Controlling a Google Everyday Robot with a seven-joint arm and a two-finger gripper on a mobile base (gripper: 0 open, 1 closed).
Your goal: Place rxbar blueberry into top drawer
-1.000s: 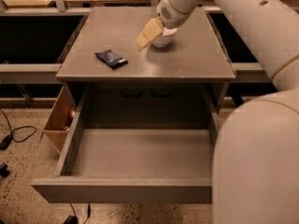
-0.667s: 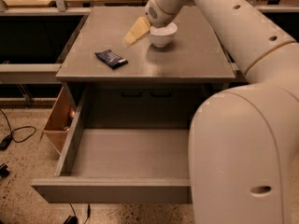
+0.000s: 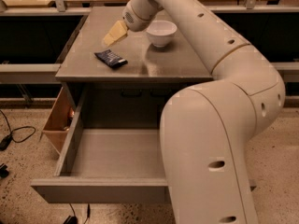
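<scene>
camera view: the gripper (image 3: 114,33) has swung left, away from the white bowl (image 3: 161,31), and now hangs just above the rxbar blueberry (image 3: 110,58), which lies flat on the cabinet top (image 3: 163,66). i cannot tell whether the gripper is open or closed. the top drawer (image 3: 117,155) stands pulled out below, so the pickup looks next.
</scene>
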